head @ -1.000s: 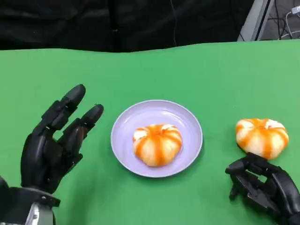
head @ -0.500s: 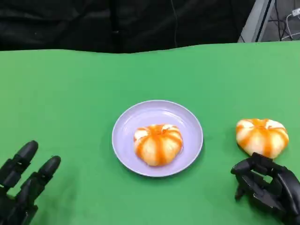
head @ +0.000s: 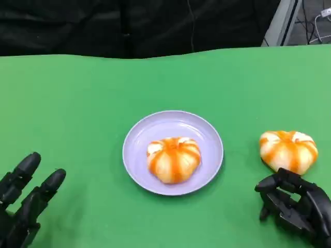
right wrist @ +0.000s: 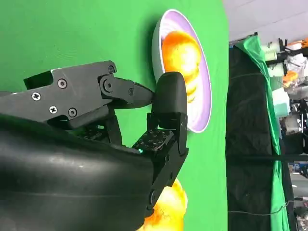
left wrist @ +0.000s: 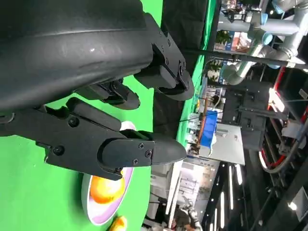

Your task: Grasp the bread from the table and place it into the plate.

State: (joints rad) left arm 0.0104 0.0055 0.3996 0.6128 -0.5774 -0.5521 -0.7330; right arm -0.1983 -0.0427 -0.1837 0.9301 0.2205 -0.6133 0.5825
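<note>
Left hand (head: 23, 206) dropped low to worktop (head: 77, 103) corner since earlier, fingers spread, empty; right hand (head: 295, 206) curled, empty, just in front of second bun (head: 288, 150), likely readying grasp; first bun (head: 174, 158) already on plate (head: 176, 121).

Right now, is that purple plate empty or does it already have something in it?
Not empty. One orange-striped bun already lies in the purple plate; a second bun sits on the green table, outside the plate, beside the right hand.
</note>
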